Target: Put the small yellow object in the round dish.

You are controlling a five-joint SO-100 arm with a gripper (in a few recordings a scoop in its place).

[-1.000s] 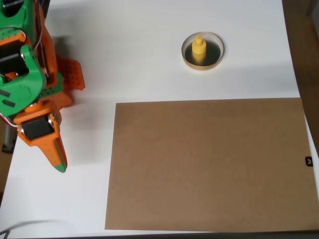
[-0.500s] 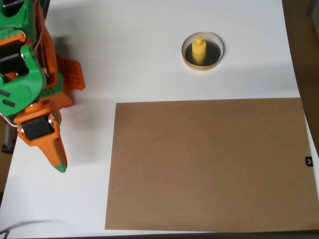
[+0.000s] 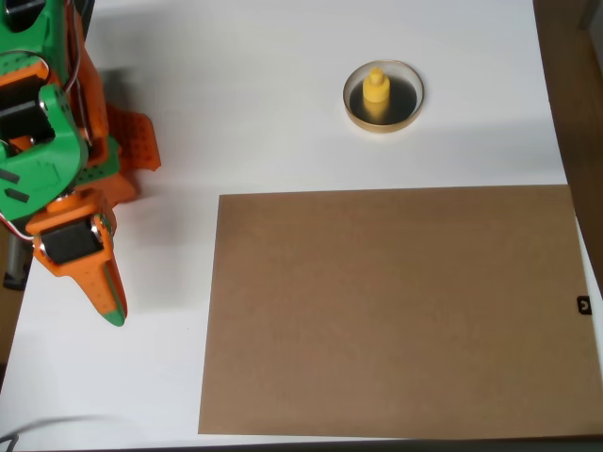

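Overhead view: small yellow object (image 3: 376, 92) upright inside round dish (image 3: 407, 115), well apart from pincer (image 3: 111, 306), pressed together.

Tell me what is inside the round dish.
Standing upright inside the shallow round dish with the tan rim is the small bright yellow plastic bottle-shaped piece, left of centre. Around it the dark floor shows bare; the patch beneath the piece is covered.

Bright, even overhead lighting on the white table (image 3: 283, 113), sharp focus throughout, soft faint shadows beside the orange-and-green arm (image 3: 57, 160).
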